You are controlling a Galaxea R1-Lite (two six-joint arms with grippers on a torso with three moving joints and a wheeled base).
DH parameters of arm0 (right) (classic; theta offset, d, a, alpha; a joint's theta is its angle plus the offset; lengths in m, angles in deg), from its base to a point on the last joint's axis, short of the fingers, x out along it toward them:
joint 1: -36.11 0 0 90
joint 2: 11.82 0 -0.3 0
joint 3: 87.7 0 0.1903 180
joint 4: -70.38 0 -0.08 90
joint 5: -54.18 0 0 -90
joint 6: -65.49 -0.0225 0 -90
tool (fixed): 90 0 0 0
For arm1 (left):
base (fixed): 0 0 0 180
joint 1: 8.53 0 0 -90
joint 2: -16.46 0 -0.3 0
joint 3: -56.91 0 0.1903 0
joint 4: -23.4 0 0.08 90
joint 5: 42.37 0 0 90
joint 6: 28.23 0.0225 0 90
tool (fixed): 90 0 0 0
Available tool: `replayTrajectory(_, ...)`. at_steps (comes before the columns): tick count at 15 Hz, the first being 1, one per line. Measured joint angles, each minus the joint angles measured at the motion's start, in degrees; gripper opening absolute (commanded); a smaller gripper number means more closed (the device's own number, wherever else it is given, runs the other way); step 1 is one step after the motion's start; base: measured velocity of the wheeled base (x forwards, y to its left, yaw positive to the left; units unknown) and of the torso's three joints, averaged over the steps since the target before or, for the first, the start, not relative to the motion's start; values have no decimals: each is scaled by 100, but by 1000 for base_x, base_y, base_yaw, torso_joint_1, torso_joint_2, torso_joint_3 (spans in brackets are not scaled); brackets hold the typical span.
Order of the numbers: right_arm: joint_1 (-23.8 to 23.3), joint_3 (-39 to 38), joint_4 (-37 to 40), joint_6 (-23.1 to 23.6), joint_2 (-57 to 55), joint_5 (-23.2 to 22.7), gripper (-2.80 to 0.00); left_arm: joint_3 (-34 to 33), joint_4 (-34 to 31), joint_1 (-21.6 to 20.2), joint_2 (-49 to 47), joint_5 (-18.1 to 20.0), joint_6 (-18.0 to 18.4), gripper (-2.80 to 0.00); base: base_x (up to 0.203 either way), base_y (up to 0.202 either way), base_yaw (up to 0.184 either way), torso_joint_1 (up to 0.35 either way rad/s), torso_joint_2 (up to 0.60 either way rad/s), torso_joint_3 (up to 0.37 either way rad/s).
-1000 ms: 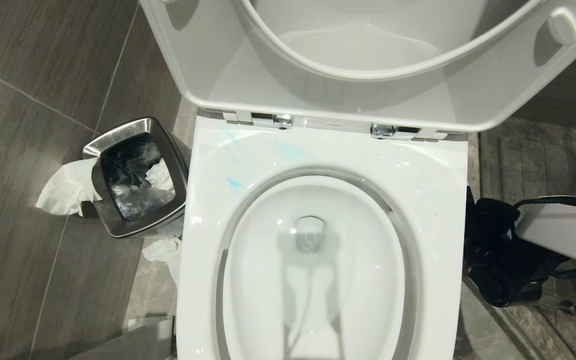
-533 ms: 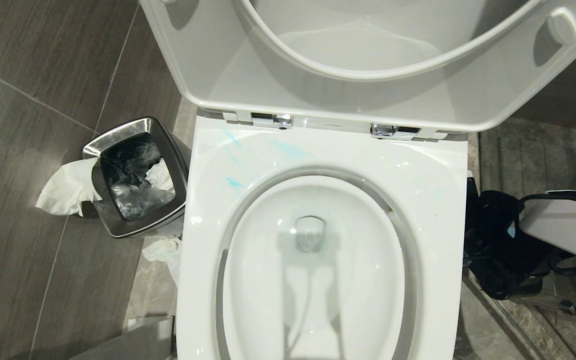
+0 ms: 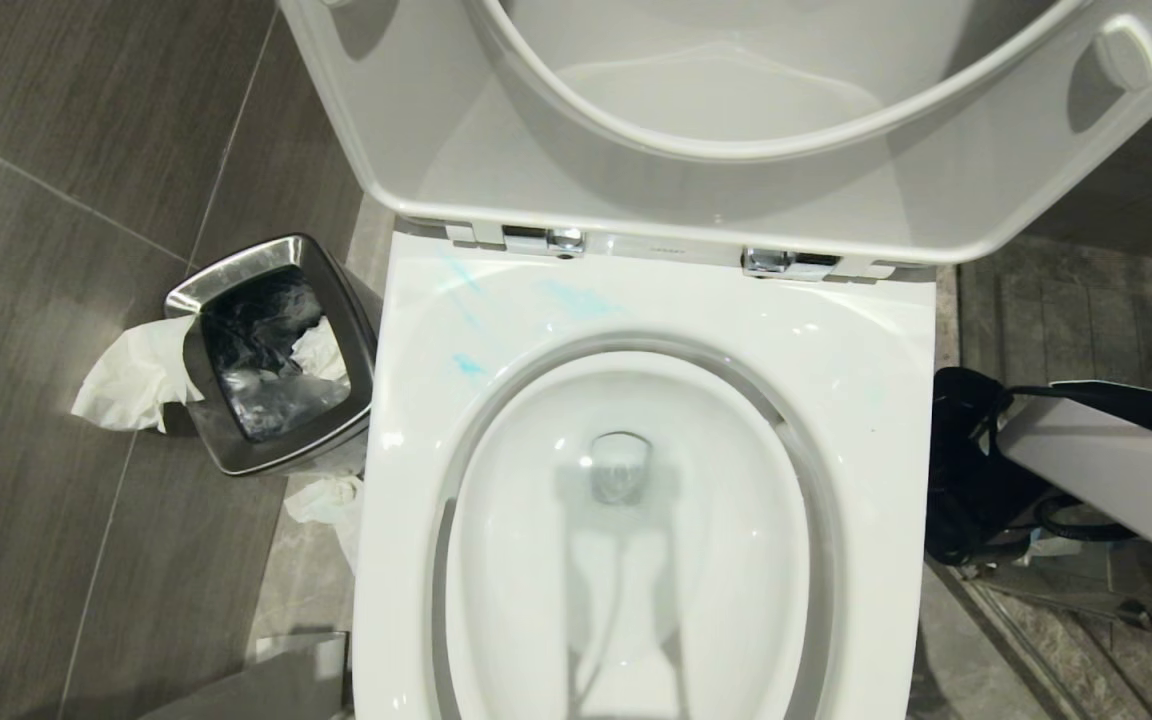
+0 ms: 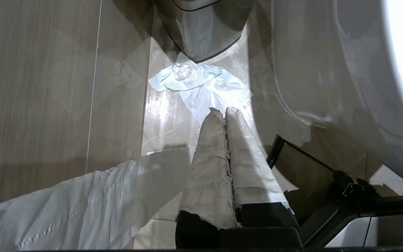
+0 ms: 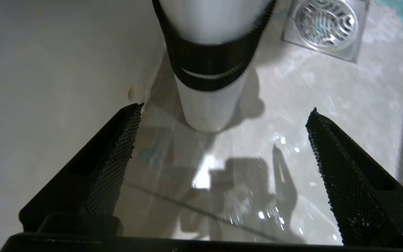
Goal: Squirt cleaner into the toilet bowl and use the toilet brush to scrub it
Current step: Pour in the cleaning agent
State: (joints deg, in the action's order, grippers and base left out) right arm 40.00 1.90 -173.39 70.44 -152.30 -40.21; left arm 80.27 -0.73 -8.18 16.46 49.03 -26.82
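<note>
Right arm (image 3: 1106,480): has shifted nearer the toilet bowl (image 3: 896,350) right edge.
Right gripper (image 5: 222,140): jaws wide, empty.
Left gripper (image 4: 225,115): closed, empty.

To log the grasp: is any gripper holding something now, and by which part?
Nothing is held. The right gripper is open and empty above the floor; the left gripper is shut on nothing.

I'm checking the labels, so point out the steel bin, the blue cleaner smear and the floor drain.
steel bin (image 3: 198,290): head view, on its rim.
cleaner smear (image 3: 466,364): head view, on the bowl's rim.
floor drain (image 5: 324,23): right wrist view, grate centre.
</note>
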Motion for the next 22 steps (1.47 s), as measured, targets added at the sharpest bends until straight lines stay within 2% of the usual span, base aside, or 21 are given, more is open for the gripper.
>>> replayTrajectory(11,148,1883,-4,11,-853,-68,0,0,0,0,0,0,2,-280,0,0,0,0,0,0)
replayTrajectory(22,148,3158,-4,378,-1444,-104,0,0,3,0,0,0,4,-280,0,0,0,0,0,0)
